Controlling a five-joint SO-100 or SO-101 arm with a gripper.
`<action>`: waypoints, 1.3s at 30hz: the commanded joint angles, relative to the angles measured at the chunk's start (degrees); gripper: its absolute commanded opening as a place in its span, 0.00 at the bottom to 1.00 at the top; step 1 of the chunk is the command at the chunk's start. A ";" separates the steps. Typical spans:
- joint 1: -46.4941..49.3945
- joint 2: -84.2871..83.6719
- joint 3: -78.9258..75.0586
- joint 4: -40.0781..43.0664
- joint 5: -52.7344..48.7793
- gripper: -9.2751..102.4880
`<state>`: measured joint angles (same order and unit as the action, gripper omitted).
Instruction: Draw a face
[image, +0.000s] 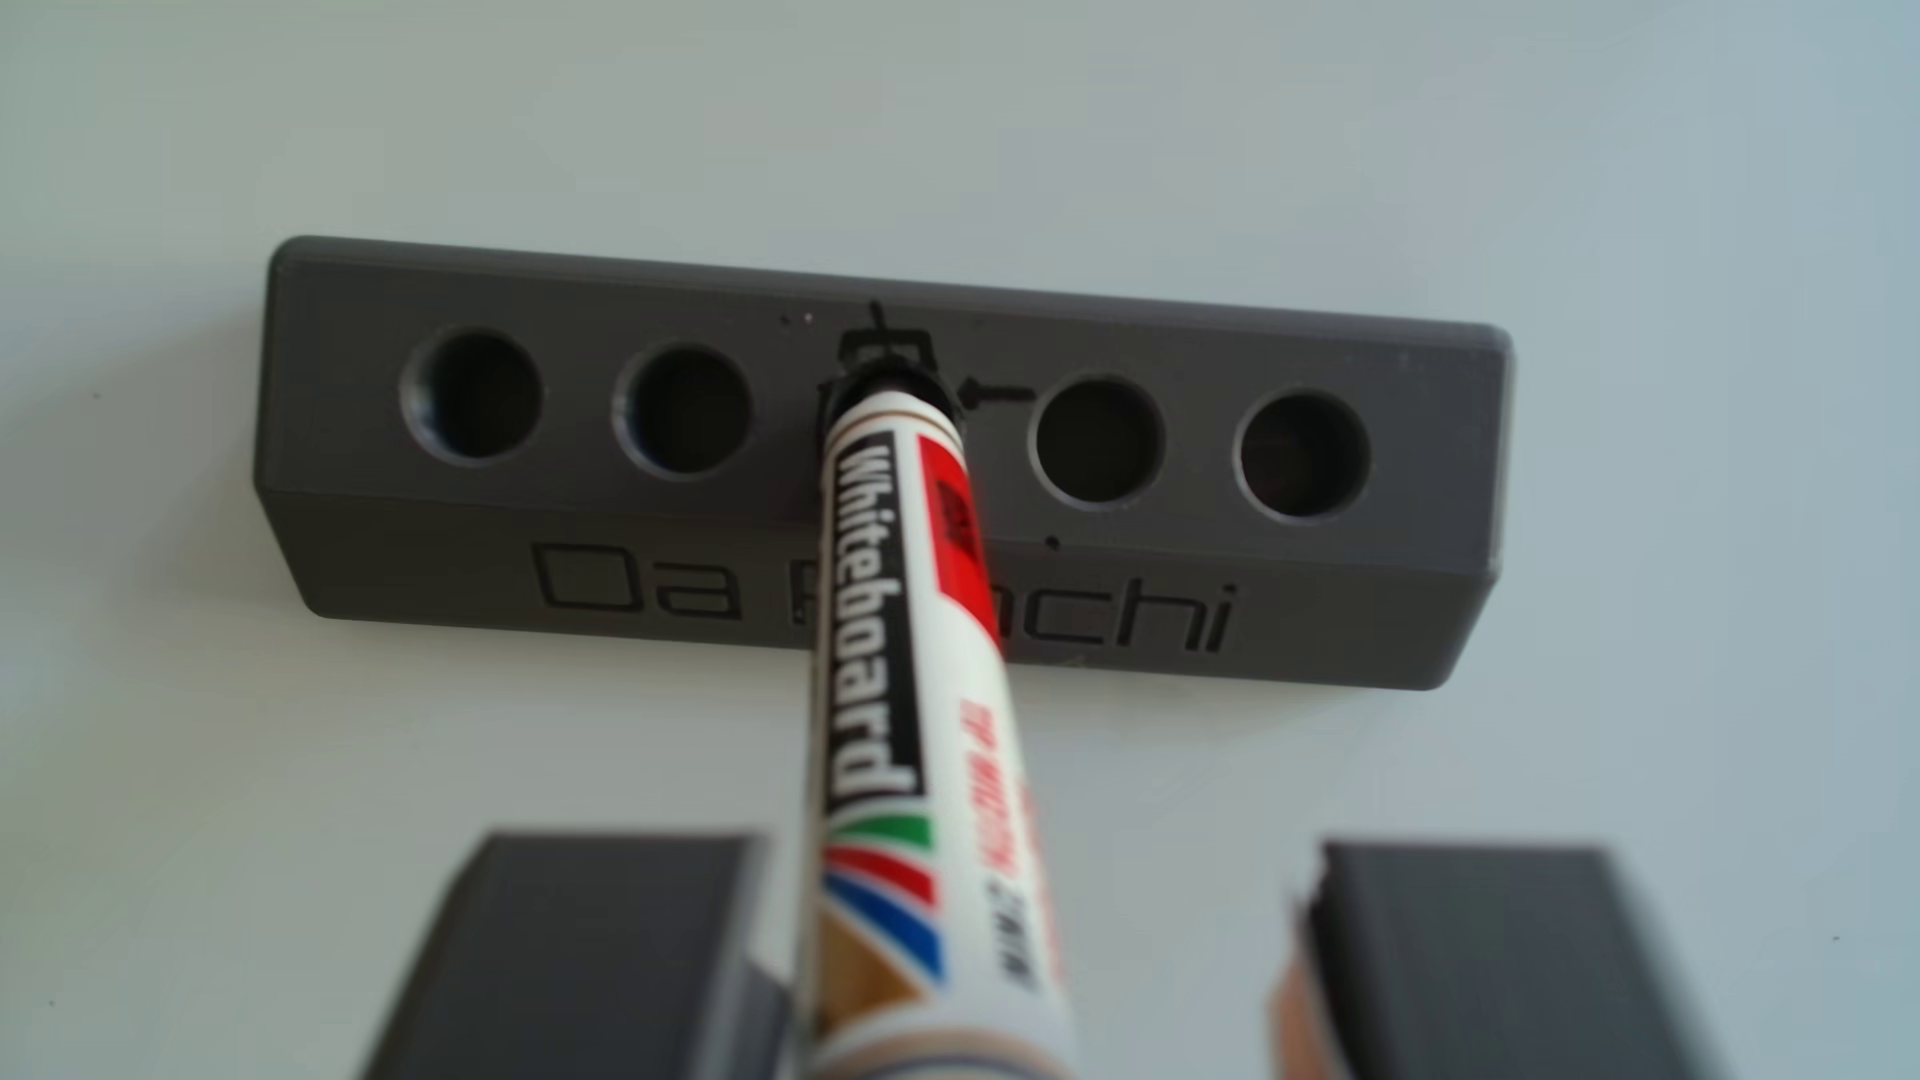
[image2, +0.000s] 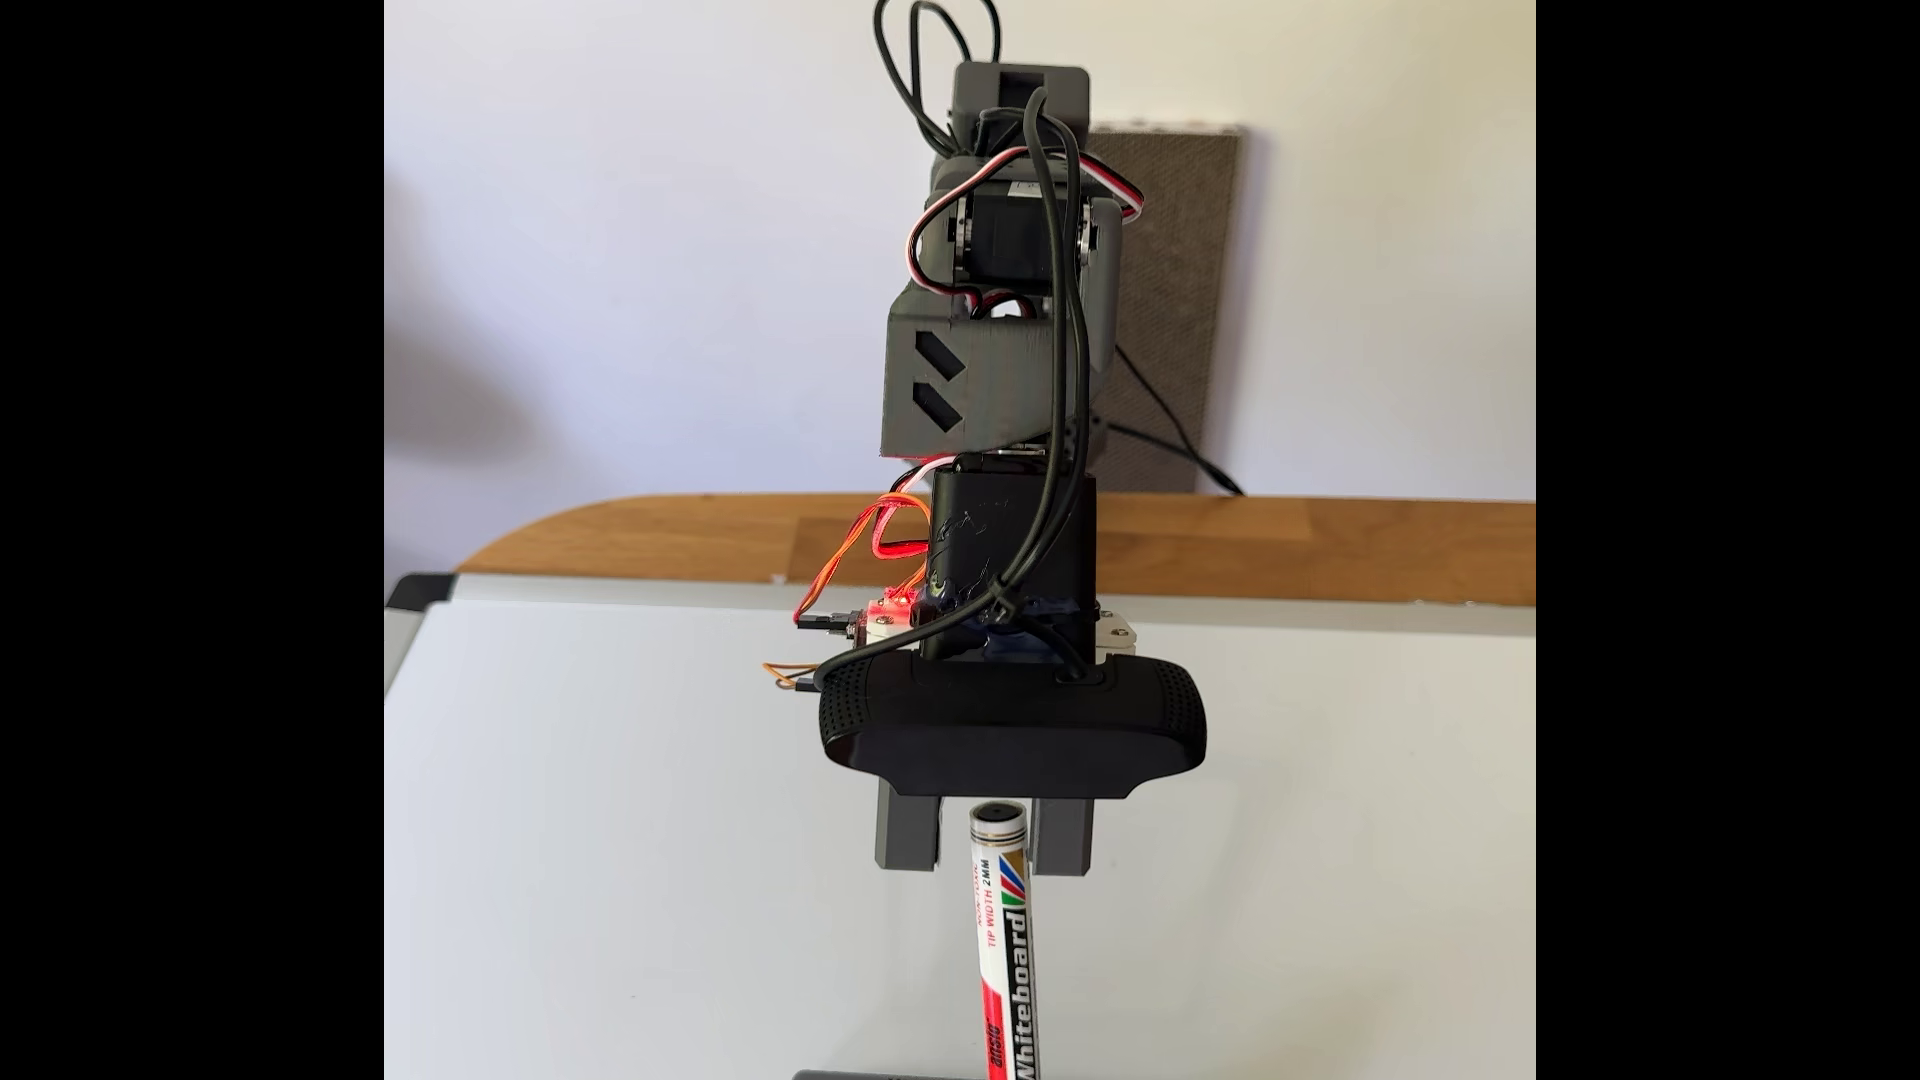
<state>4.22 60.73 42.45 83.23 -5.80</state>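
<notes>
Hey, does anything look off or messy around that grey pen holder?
Yes. The grey block holder has black ink scribbles around its middle hole, where the white whiteboard marker stands leaning. The open grey gripper has not closed on it. Its other four holes are unmarked.

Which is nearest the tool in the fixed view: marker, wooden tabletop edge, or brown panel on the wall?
From the tool:
1. Marker, its top end between the fingers.
2. Wooden tabletop edge, behind the whiteboard.
3. Brown panel, on the back wall.
</notes>
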 joint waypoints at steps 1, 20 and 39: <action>0.88 1.93 -2.99 -1.76 -0.44 0.95; -0.70 1.85 -2.99 2.11 -0.53 0.95; -1.23 0.18 -3.69 2.11 -0.53 0.95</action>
<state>2.64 58.71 42.45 85.96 -5.98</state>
